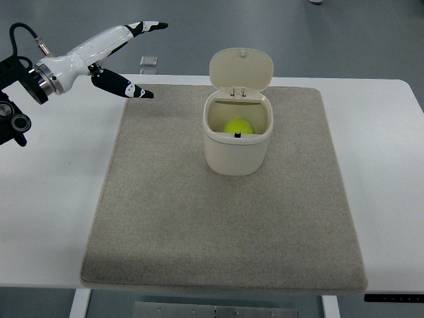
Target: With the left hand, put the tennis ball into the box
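Sitting inside open lidded box [236, 142], tennis ball [238, 126] well apart from left hand [114, 56]; hand raised upper left, fingers [147, 27] spread, empty, over table [59, 199] edge.

Ball [238, 126]: bright yellow-green, plain, with no marking that can be made out. Box [236, 147]: cream throughout, walls and hinged lid [241, 69] alike, the inner wall shaded a slightly darker cream. A small black mark sits on the front inner rim. Mat [225, 199]: grey-beige, uniform, with a fine flecked texture. Counter [46, 218]: plain white. Left hand [116, 56]: glossy white shell with black fingertips and black finger segments; the wrist joint is metallic silver and black, with a black cable. Floor [331, 33]: dull grey-blue. A small pale grey square object [149, 62] lies on it.
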You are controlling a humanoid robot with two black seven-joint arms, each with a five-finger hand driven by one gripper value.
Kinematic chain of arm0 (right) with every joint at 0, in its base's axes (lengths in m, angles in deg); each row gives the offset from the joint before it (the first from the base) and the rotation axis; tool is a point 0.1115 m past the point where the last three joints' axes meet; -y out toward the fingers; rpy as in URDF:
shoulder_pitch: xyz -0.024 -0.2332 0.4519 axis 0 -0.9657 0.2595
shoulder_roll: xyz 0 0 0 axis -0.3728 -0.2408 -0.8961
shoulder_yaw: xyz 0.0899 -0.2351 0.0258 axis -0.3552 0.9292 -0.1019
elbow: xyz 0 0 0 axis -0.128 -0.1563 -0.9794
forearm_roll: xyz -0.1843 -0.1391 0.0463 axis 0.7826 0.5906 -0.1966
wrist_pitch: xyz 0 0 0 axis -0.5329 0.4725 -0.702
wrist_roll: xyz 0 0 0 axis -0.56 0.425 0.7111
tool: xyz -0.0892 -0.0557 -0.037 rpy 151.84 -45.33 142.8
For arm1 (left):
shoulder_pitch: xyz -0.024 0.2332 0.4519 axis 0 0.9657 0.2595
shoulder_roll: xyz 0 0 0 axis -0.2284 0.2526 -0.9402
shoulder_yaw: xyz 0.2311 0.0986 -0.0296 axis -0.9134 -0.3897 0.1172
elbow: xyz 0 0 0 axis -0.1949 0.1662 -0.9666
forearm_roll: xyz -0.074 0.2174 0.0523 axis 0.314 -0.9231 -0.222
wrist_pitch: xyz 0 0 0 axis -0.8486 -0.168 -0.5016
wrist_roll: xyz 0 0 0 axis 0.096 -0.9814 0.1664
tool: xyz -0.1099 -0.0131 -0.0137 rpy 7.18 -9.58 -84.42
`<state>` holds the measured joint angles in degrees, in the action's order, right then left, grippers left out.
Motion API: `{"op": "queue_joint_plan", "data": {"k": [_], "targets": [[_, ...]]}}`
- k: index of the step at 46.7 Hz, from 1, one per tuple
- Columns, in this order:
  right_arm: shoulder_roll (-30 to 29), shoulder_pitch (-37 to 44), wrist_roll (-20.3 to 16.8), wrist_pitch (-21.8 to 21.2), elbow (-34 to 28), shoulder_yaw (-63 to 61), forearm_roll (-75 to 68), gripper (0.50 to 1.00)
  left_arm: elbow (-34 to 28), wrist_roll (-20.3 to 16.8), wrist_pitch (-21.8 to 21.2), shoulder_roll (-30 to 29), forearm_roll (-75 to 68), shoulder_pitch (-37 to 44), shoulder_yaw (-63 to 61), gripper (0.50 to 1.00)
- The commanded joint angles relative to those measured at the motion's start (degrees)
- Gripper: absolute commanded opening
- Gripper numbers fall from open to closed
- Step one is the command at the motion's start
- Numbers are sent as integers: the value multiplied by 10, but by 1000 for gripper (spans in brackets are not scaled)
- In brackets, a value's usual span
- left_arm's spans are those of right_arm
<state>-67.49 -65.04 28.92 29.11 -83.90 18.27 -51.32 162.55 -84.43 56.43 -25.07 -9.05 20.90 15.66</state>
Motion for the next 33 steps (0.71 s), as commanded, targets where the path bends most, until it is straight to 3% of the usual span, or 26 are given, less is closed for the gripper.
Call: {"op": "queue_joint_plan", "data": {"k": [1,17,26,33], "targets": [[0,0,0,0,0,0,0,901,-17,1,45,2,75,7,0,996],[0,0,0,0,0,0,0,903,-120,10,247,25,407,16,3,996],[0,0,0,0,0,0,0,903,-151,13,319,27,521,25,11,996],[0,0,0,0,0,0,0,903,-179,38,361,28,597,26,14,996]]}}
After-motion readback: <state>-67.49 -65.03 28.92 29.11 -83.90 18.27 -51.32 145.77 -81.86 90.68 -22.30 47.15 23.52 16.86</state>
